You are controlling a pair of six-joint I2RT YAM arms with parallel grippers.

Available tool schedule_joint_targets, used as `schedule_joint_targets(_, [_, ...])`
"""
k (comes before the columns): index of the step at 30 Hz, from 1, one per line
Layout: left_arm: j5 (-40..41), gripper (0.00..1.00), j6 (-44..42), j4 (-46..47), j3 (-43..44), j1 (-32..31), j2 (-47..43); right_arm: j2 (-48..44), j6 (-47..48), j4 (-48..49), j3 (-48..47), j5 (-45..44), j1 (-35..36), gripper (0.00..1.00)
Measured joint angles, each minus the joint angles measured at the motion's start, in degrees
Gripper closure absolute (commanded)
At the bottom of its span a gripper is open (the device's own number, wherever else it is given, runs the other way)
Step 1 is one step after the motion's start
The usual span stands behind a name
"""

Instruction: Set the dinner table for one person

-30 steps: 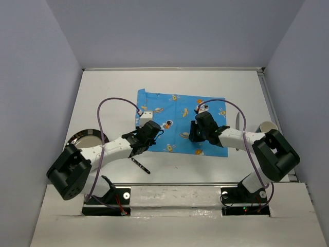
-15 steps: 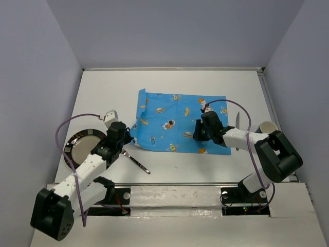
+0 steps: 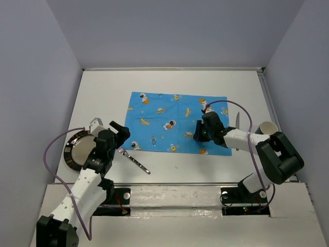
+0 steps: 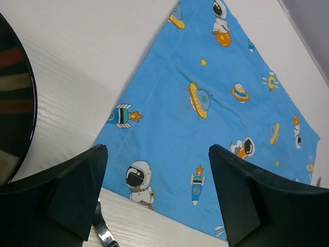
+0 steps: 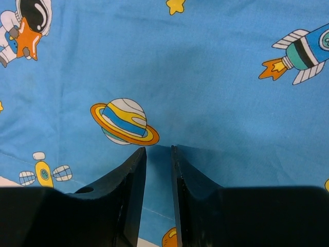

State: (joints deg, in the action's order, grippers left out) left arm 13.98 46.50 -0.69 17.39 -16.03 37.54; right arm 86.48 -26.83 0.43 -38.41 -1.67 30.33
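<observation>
Blue cloth mat [image 3: 169, 121], printed with astronauts, rockets and ringed planets, spread flat at the centre of the white worktop [image 3: 110, 92]. Worktop serving as the dinner table, by far the largest surface in view, stretching from the arm bases at the near edge to the grey far wall, with a silver rail [image 3: 268, 100] down its right side.

Left tool [image 4: 157, 154] released, fingers [image 4: 77, 185] wide apart with nothing between them, hanging over the near-left corner of the mat, between the mat and a dark-rimmed round plate [image 3: 81, 148] on the left of the worktop. Metal fork [image 3: 135, 160] lying slantwise on the bare worktop just near of that corner, head toward the left tool, handle toward the near right.

Right tool [image 5: 158, 150] low on the near-right part of the mat, just beside its near hem, jaws drawn almost together with only a slim gap, tips beside a printed ringed planet. Cloth nipped or merely pressed under the tips: impossible to tell.

Table knife [image 3: 237, 122] lying on the worktop just right of the mat, pointing far. Pale cup [image 3: 268, 127] farther right, close to the rail. Purple cables [image 3: 61, 141] looping off both wrists.
</observation>
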Motion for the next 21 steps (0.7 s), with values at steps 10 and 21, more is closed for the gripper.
schedule_joint_targets(10, [0.0, 0.02, -6.4, -0.5, 8.2, 0.0, -1.1, -4.4, 0.0, -0.1, -1.0, 4.9, 0.9, 0.53])
schedule_joint_targets(21, [-2.8, 0.01, -19.2, 0.3, 24.4, 0.0, -6.0, 12.9, -1.2, 5.6, -26.2, 16.1, 14.6, 0.49])
